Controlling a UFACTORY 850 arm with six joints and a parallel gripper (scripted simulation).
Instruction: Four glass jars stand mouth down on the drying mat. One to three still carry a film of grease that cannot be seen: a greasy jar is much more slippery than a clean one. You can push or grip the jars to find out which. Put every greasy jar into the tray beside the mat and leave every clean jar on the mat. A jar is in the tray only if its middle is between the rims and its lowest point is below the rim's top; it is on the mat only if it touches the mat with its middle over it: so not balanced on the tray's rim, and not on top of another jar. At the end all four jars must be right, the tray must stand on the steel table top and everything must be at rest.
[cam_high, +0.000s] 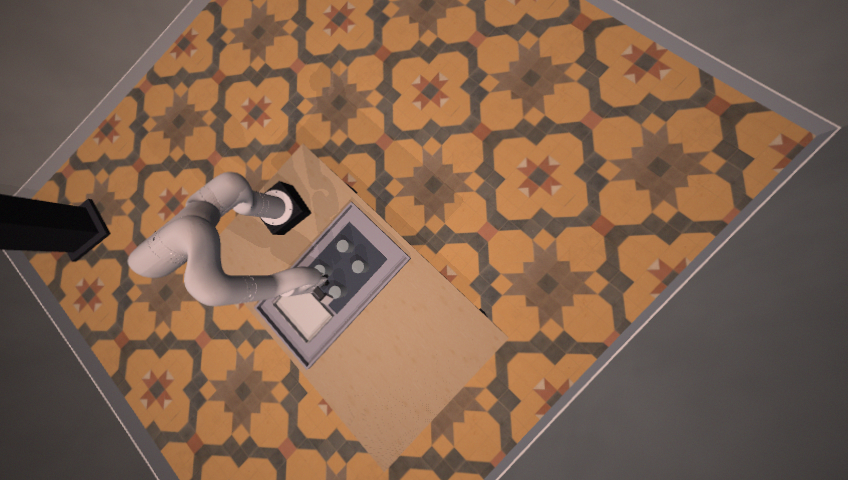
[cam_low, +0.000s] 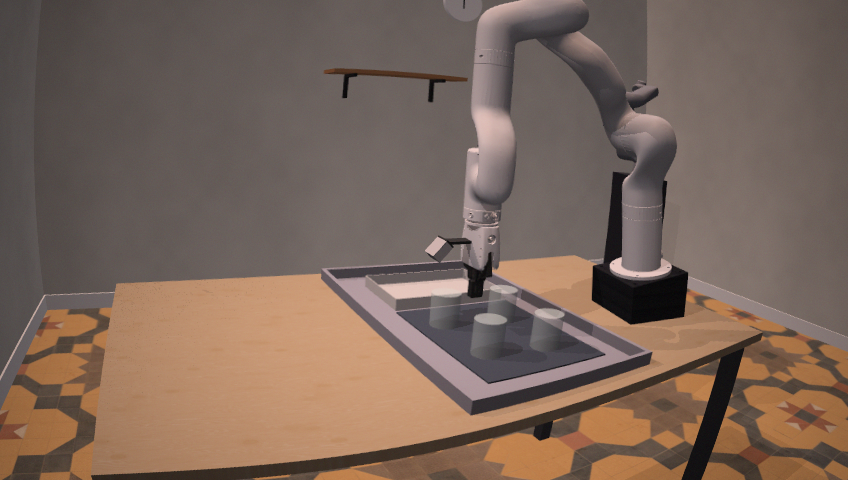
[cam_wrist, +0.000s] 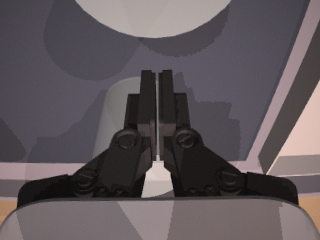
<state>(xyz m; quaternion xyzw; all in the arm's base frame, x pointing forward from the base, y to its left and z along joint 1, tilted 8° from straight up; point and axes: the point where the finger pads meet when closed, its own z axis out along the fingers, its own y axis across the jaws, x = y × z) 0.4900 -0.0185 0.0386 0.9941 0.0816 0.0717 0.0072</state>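
in wrist view, jar cut off by top edge.

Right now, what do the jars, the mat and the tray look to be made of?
Jars: probably frosted glass or plastic; the mat shows faintly through their pale sides.
Mat: perhaps matte rubber or fabric, being thin, dark and without shine.
Tray: pale and smooth, plastic or painted metal; can't tell which.
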